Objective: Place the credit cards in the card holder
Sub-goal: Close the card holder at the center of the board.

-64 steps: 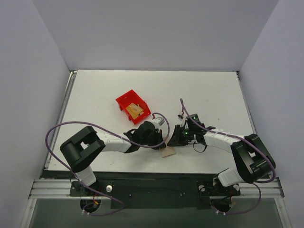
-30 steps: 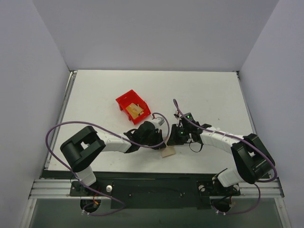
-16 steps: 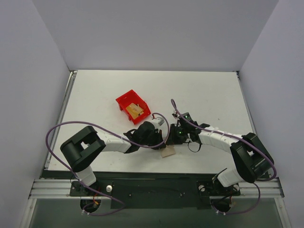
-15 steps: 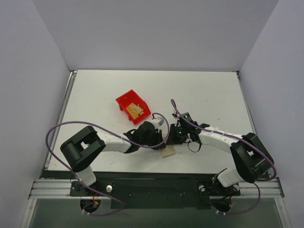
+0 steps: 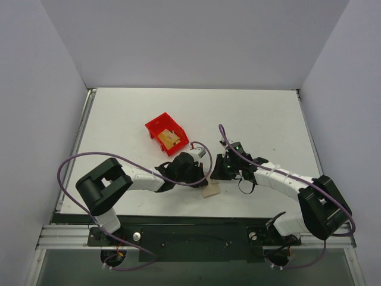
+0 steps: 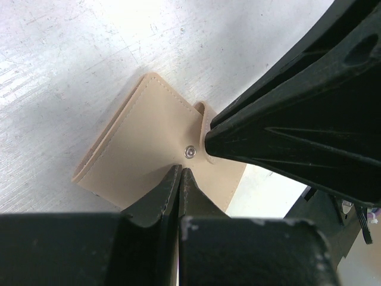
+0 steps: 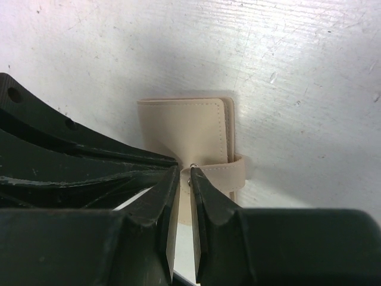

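Since half a second ago the right arm's big shoulder link has swung outward, away from the card holder (image 5: 211,191), and its purple cable loops a little differently. The left arm has stayed as it was.

From the top camera, the card holder lies closed on the white surface (image 5: 256,119). The left gripper (image 5: 203,179) and the right gripper (image 5: 214,177) meet just behind the holder's far edge, almost touching each other. A red bin (image 5: 156,126) stands well apart from the holder, further back and to the left. The orange-yellow credit cards (image 5: 169,139) lie inside this bin.

In the left wrist camera, the beige holder lies flat with one corner pointing away. Its snap tab (image 6: 199,134) curls up from the right edge and a small metal stud (image 6: 189,152) sits on the cover beside it. The left gripper has its jaws pressed together. Its tip sits on the holder's cover just below the stud, and I cannot tell if it pinches any material. The black tip of the right gripper comes in from the right and touches the tab beside the stud.

In the right wrist camera, the holder lies just beyond the fingertips, with its stitched edge to the right. The tab runs from that edge into the narrow slit between the right gripper's jaws, which stand slightly apart over the tab's end, with the stud showing between them. The left gripper fills the lower left of this view.
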`<state>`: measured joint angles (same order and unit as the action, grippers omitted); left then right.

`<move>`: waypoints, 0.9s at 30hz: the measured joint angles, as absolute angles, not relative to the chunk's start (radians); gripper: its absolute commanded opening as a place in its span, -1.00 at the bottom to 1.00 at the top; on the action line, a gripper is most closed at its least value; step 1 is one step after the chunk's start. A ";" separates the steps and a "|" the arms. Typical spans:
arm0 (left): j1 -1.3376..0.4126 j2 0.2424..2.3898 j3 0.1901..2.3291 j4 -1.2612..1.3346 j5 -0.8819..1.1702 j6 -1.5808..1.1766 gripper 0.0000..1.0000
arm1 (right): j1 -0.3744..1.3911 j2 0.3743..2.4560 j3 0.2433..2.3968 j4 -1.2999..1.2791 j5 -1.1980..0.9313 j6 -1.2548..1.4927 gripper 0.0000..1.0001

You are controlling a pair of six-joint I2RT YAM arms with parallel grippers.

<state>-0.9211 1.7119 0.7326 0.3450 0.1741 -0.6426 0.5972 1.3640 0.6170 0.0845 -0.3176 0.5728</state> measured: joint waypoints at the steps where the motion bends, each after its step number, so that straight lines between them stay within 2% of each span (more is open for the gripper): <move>1: -0.921 1.712 0.733 0.345 0.175 -0.643 -0.94 | 0.597 1.365 0.617 0.083 -0.317 0.573 -0.80; 27: -0.920 1.715 0.733 0.351 0.180 -0.643 -0.94 | 0.597 1.369 0.596 0.075 -0.318 0.574 -0.80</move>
